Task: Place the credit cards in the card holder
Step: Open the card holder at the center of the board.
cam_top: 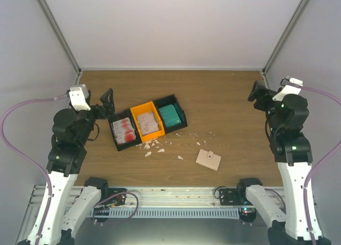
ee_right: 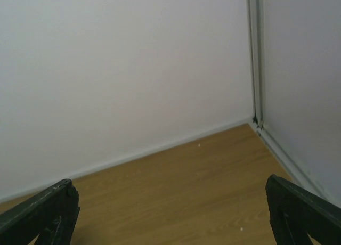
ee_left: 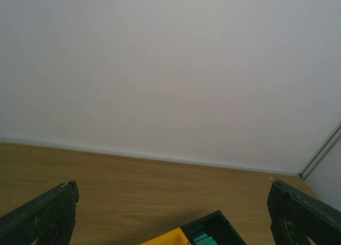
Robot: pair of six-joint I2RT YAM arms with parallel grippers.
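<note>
card holder (cam_top: 208, 160), white scraps (cam_top: 160, 149) beside bins (cam_top: 143, 107)

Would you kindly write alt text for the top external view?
On a wooden table, a black and orange plastic bin row holds white red-marked cards and teal cards; a flat beige card holder lies nearby; left gripper and right gripper are open.

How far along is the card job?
Nothing done yet. The small flat beige-tan card holder lies apart on the wooden table. The teal credit cards and red-marked white credit cards sit in the black-orange-black plastic bins. Left gripper and right gripper are open, empty. Every card is left.
</note>
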